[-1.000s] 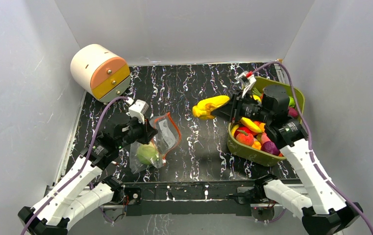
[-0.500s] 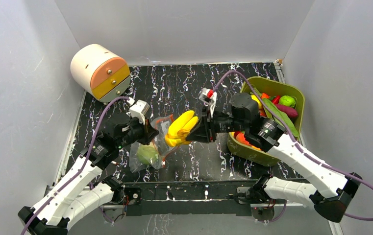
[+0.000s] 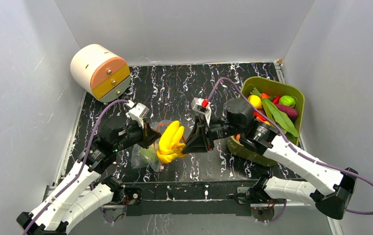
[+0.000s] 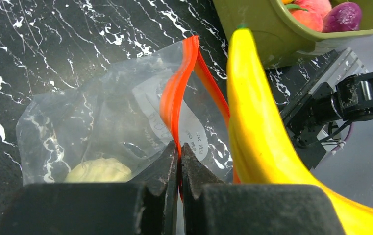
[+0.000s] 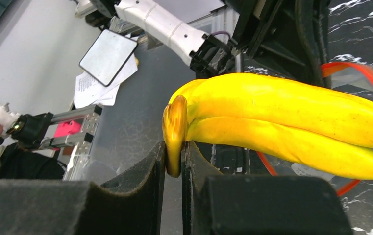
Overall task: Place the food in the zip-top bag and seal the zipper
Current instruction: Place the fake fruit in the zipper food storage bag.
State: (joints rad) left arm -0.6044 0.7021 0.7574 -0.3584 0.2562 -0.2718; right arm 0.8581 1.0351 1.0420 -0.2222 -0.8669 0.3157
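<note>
The clear zip-top bag (image 3: 144, 152) lies at front left with a pale green round fruit (image 4: 98, 170) inside. My left gripper (image 4: 179, 147) is shut on one side of the bag's red-orange zipper strip (image 4: 177, 93) and holds the mouth open. My right gripper (image 5: 174, 147) is shut on the stem of a yellow banana bunch (image 3: 170, 142) and holds it at the bag's mouth, tips toward the bag. The bananas also show in the left wrist view (image 4: 258, 127) and the right wrist view (image 5: 282, 117). The slider tab is not visible.
An olive-green tub (image 3: 247, 147) with several more toy fruits and vegetables stands at the right, behind my right arm. A round white and orange drawer box (image 3: 100, 72) stands at the back left. Grey walls enclose the black marbled table (image 3: 184, 88).
My right gripper has carried the banana bunch leftward from beside the tub to the bag's mouth. My left gripper has kept its hold on the zipper strip.
</note>
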